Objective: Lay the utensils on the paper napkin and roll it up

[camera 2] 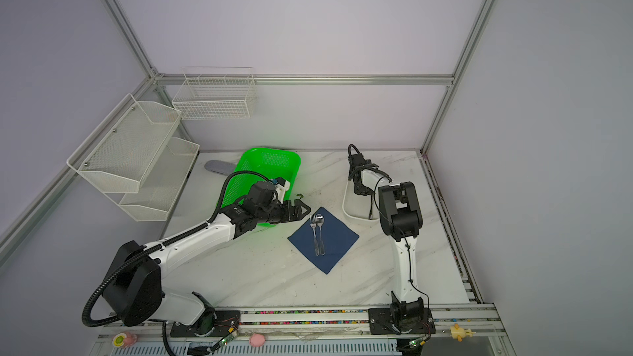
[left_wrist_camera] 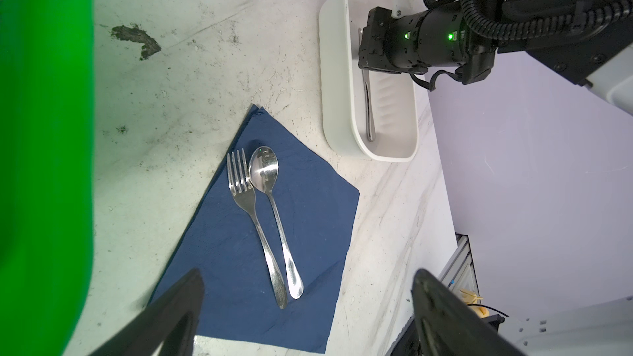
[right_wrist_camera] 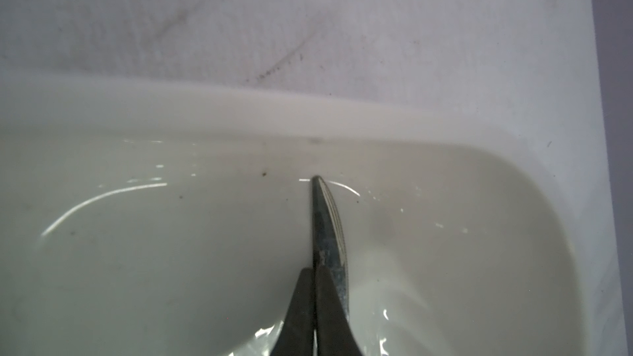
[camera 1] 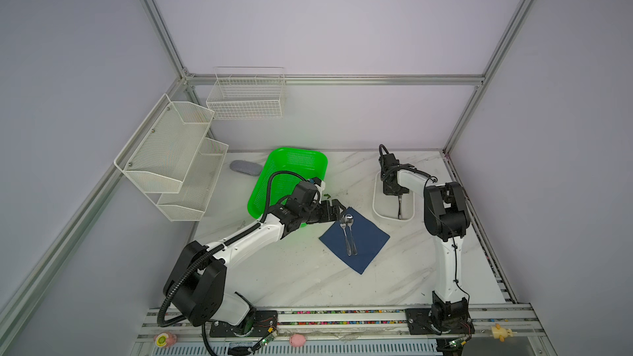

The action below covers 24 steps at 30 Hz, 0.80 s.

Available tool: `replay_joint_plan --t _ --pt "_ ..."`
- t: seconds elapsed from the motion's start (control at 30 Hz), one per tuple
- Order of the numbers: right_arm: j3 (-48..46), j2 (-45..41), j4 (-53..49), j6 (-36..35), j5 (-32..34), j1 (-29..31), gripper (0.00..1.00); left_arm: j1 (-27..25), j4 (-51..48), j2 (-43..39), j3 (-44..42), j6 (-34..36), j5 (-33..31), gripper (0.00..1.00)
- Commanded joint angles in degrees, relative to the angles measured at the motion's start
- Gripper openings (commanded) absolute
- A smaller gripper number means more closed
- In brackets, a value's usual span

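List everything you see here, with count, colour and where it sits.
paper napkin: one, navy, on table
fork: one, silver, on napkin
spoon: one, silver, beside fork
knife: one, silver, in tray
tray: one, white, right of napkin
basket: one, green, left-rear of napkin
oval thing: one, grey, left of basket
mesh shelf: one, white, left wall
wire rack: one, white, rear wall
toys: three, pink and yellow, front rail
left pincer: open, near napkin corner
right pincer: shut on knife

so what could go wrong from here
1. The right gripper is shut on the knife edge-on, a thin hold; it may swivel or slip on lifting.
2. The knife may catch the white tray wall.
3. Landing it could nudge the fork and spoon off line on the navy napkin.
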Motion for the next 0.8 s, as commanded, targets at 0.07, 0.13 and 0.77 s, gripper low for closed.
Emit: replay_joint_plan --t 0.07,0.13,0.77 --pt "-3.0 -0.8 -4.6 0.3 -5.0 -0.8 0.03 0.5 0.8 -3.6 -2.3 0.9 0.3 0.94" --pt "-3.2 -2.7 -4.6 0.6 -5.2 -1.0 0.02 0.5 0.8 -3.7 -2.3 0.9 0.3 0.94" --pt "-12.2 -12.3 -5.1 6.2 -18.3 -4.4 0.27 0.5 1.0 -4.2 -2.7 0.9 0.9 0.94"
